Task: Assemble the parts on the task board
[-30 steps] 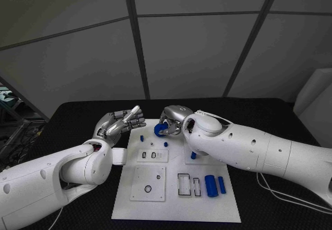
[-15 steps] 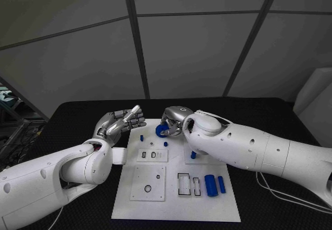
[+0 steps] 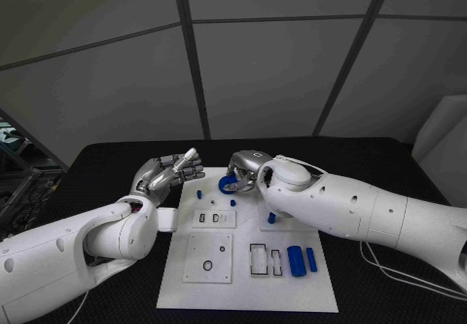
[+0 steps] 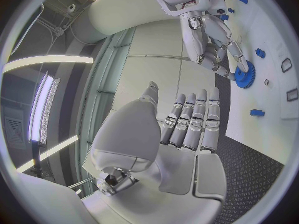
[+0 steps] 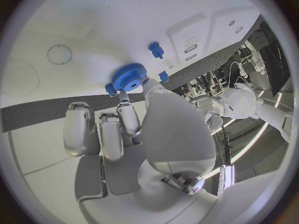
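The white task board (image 3: pixel 243 277) lies in the middle of the black table. My right hand (image 3: pixel 247 170) pinches a blue gear (image 3: pixel 228 184) at the board's far end. The right wrist view shows the fingertips (image 5: pixel 126 107) on the gear (image 5: pixel 129 77) close over the white surface; I cannot tell whether it touches. My left hand (image 3: pixel 171 171) hovers over the board's far left corner, fingers straight and apart, holding nothing. In the left wrist view my left hand (image 4: pixel 187 127) faces the right hand (image 4: pixel 209 35) and the gear (image 4: pixel 244 77).
Two small blue pegs (image 3: pixel 200 195) (image 3: pixel 213 201) stand near the gear. A blue piece (image 3: pixel 271 217) sits mid-board by my right forearm. Two blue cylinders (image 3: pixel 295 260) (image 3: pixel 312 259) lie at the near right beside rectangular slots (image 3: pixel 258 260).
My right hand has eased the gear very slightly down and to the right. The left hand has not moved.
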Tool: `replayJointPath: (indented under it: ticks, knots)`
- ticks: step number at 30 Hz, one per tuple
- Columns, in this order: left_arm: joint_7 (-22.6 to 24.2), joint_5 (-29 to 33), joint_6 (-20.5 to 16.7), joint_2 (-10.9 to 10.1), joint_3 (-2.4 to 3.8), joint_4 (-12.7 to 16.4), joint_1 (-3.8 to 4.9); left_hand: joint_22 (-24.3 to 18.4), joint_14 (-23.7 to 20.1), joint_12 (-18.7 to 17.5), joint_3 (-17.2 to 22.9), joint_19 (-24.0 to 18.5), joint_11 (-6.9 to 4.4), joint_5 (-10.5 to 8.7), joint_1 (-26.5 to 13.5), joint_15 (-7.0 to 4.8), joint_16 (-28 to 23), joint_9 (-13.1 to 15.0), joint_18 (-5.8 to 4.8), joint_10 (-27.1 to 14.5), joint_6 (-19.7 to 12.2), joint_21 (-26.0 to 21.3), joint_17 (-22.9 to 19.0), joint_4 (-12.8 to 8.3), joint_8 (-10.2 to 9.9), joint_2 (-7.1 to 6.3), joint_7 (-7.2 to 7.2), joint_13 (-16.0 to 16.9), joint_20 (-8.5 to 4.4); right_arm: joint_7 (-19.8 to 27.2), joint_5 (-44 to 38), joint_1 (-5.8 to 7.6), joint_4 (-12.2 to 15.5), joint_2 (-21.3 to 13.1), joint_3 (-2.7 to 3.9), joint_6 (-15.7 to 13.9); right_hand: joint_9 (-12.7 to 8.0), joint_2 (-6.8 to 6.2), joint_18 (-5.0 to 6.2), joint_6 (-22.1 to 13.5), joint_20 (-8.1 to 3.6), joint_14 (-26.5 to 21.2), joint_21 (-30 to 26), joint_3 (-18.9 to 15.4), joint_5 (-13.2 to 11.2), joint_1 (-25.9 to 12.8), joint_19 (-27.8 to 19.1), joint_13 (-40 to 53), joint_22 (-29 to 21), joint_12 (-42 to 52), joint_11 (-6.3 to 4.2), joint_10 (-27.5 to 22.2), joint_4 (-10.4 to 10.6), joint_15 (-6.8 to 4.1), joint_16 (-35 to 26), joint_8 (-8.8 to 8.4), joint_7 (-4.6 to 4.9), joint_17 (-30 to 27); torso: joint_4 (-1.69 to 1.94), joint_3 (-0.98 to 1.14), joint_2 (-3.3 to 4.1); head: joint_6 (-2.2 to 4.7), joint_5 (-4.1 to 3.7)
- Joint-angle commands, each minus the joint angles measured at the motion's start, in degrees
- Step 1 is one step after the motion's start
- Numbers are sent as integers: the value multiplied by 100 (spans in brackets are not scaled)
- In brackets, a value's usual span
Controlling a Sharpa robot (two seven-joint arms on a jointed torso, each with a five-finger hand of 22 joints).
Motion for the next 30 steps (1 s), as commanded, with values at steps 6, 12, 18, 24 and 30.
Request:
replayJointPath:
  ticks: [6, 12, 18, 24, 30]
  knots:
    - [20, -47, 46, -1, 5, 10, 11, -12, -19, -36, -20, -30, -8, -17, -16, 10, -48, -3, -120, -48, -21, -18, -8, -21, -41, 65, 117, -2, 1, -12, 160, 10, -12, -23, -1, 240, 33, 95, -76, 158, 46, 458, 12, 95, 59, -866, 23, 109, 47, 82, 33, 55, 43, 20, 48, 67, -43, 900, -1, -1, 0, -12, 3]
    - [18, -47, 44, -2, 5, 10, 11, -13, -20, -40, -24, -35, -7, -17, -29, 11, -51, -3, -120, -51, -22, -19, -8, -15, -44, 69, 120, -2, 2, -12, 198, 10, -1, -59, -2, 244, 36, 143, -82, 207, 37, 463, 25, 119, 142, -922, 39, 174, 73, 142, 19, 92, 28, 9, 57, 78, -61, 924, -5, 2, -1, -10, -2]
    - [15, -47, 38, -8, 5, 11, 11, -15, -19, -46, -27, -39, -5, -16, -42, 12, -55, -3, -120, -57, -22, -21, -7, -9, -47, 75, 122, -3, 3, 5, 208, 9, 86, -159, -2, -38, 32, 190, -88, 262, 17, 467, 41, 115, 382, -858, 59, 241, 106, 202, -3, 129, -2, -10, 65, 77, -82, 945, -8, 2, -3, -4, -2]
    - [17, -47, 35, -16, 5, 5, 11, -16, -19, -47, -28, -40, -4, -16, -44, 12, -55, -3, -120, -58, -22, -21, -7, -9, -48, 76, 122, -3, 3, 464, 461, 7, 281, -407, -1, -1125, 16, 132, -101, 227, 10, 479, 71, 166, 724, -463, 99, 374, 168, 324, -2, 209, -106, -12, 86, 27, -71, 1006, -18, 6, -6, 29, -13]
    - [18, -47, 40, -26, 5, -16, 11, -16, -19, -48, -28, -42, -4, -15, -44, 13, -56, -3, -120, -59, -22, -21, -7, -9, -49, 76, 123, -3, 3, 1269, 1306, 6, 687, -990, 3, -1557, 7, 50, -65, 150, 24, 444, -18, 133, 417, -183, -15, 317, 3, 255, 25, 163, -197, 6, 29, -6, -41, 866, -24, 11, -17, 59, -12]
